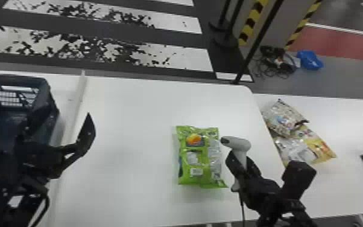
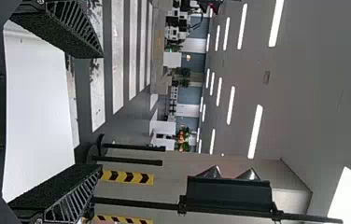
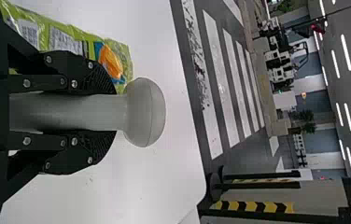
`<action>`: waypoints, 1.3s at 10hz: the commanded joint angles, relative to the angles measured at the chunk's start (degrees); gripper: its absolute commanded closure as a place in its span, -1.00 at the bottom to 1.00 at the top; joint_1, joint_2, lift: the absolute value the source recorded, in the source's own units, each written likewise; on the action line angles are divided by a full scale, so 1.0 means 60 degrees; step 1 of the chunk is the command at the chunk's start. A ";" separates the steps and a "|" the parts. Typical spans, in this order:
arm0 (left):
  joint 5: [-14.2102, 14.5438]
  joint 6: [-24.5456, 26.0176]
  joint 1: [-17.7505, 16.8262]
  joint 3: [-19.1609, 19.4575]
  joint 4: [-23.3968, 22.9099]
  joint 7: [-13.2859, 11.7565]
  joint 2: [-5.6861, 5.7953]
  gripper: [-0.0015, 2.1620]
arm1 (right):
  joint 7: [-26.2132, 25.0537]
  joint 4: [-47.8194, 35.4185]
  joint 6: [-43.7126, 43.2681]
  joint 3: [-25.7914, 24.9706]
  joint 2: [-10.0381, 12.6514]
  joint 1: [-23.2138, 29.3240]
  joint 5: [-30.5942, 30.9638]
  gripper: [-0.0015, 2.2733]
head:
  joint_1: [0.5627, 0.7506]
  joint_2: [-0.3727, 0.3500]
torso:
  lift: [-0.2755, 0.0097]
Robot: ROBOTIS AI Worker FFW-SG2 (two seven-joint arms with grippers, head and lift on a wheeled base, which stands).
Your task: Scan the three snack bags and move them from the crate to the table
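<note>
We identify an open lane of bare bench (image 1: 129,135) between the left end effector (image 1: 69,120) and the green bag (image 1: 200,160). A second lane runs between that bag and the bench's far edge. We treat the crate (image 1: 39,86) wall as a barrier beside the left end effector. The scanner (image 1: 238,143), gripped by the right end effector (image 1: 240,159), obstructs the green bag's right side. Farther right, we find two overlapping bags (image 1: 304,148) blocking passage. We note a black pole (image 1: 257,42) rising beyond the far edge.
</note>
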 commanded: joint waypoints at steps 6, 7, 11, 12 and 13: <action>0.0015 -0.0672 0.0118 0.0028 0.0295 0.0086 -0.0083 -0.97 | -0.0947 0.0058 -0.1286 0.1571 0.0010 0.0902 0.0618 0.97 | 0.41 -0.13 | 0.50; 0.0015 -0.0789 0.0133 0.0028 0.0310 0.0101 -0.0098 -0.97 | -0.1138 0.0219 -0.1286 0.1541 -0.0004 0.1048 0.0618 0.97 | 0.41 -0.14 | 0.50; 0.0015 -0.1199 0.0382 0.0116 0.0310 0.0086 -0.0098 -0.97 | -0.1152 0.1113 -0.1755 0.1160 -0.0048 0.1136 0.0472 0.97 | 0.41 -0.23 | 0.50; 0.0015 -0.1258 0.0484 0.0160 0.0251 0.0086 -0.0083 -0.97 | -0.1138 0.1347 -0.1814 0.1087 -0.0048 0.1063 0.0443 0.97 | 0.41 -0.27 | 0.50; 0.0015 -0.1287 0.0557 0.0175 0.0207 0.0086 -0.0083 -0.97 | -0.1138 0.1552 -0.1901 0.1087 -0.0063 0.1019 0.0443 0.97 | 0.41 -0.31 | 0.50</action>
